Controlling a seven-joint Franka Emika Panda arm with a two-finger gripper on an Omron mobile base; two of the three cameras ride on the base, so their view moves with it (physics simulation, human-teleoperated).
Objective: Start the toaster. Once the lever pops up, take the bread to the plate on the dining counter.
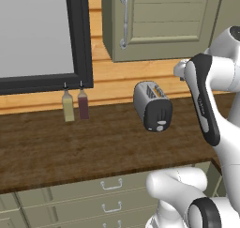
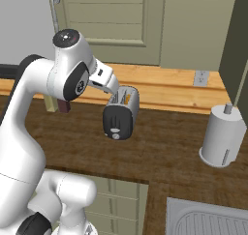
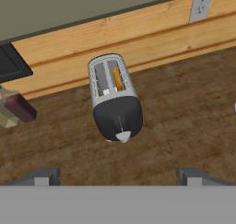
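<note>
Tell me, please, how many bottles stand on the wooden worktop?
2: a yellowish glass bottle and a dark red bottle, side by side below the black-framed window; none seems hidden.

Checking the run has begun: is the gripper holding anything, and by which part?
Nothing is held. The gripper is open above the worktop, short of the toaster.

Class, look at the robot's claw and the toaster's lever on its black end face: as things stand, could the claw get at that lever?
Probably yes. The claw is open above the worktop, facing the toaster; its lever points toward the claw with nothing between them.
</note>
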